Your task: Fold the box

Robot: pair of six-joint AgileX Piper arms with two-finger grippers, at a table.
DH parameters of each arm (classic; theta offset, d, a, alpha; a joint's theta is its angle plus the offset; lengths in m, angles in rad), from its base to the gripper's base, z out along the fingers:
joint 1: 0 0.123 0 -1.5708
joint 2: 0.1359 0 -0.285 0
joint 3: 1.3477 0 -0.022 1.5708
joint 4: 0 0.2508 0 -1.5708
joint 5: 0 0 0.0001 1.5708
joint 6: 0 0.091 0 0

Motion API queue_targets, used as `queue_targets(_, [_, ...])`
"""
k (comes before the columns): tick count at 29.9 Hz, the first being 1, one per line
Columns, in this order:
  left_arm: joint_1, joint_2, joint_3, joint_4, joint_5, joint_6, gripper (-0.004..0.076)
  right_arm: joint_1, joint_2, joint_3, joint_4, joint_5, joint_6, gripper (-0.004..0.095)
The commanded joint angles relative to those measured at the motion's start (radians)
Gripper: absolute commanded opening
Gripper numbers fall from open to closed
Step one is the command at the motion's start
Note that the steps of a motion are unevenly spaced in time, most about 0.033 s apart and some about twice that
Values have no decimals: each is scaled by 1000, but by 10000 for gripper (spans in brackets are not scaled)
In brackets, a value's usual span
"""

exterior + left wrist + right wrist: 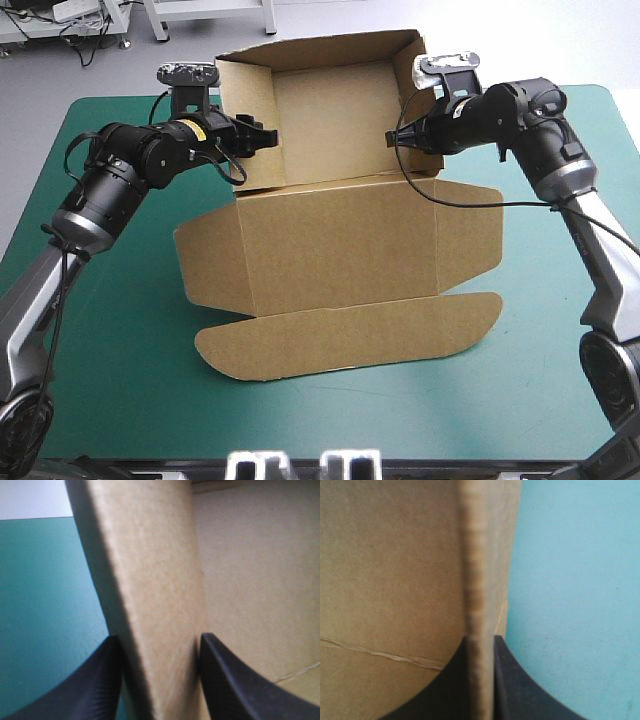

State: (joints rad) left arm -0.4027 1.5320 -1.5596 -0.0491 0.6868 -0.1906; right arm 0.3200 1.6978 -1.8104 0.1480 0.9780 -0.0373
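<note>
The brown box is mid-table, with its open tray tipped up off the table at the far side, its back and side walls raised. The lid panel lies flat toward me, with a rounded flap at the near end. My left gripper is at the tray's left wall. In the left wrist view that wall fills the gap between the black fingers, which are closing on it from both sides. My right gripper is at the right wall. In the right wrist view its fingers are shut on the wall's edge.
The teal-green cover shows left, right and in front of the box, widest at the near left and near right. The lid's side flaps spread flat onto the cover. Both arms reach in over the table's far half.
</note>
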Motion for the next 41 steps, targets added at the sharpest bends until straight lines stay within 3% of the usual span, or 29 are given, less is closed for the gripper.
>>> queue_targets(1, [-19,1,-28,-64,-56,-14,138,21,-42,-33,125,-39,-25,-19])
queue_targets(4, [-19,30,-28,-71,-24,0,-13,21,-31,-33,115,-31,-25,-19])
queue_targets(11, [-19,90,-28,-162,78,109,-7,21,14,-33,-15,81,4,-19])
queue_targets(22, [-37,183,-28,-162,225,172,-7,21,160,-32,-37,271,7,-20])
queue_targets(41, [-43,300,-28,-195,300,222,4,12,229,-25,41,270,22,-20])
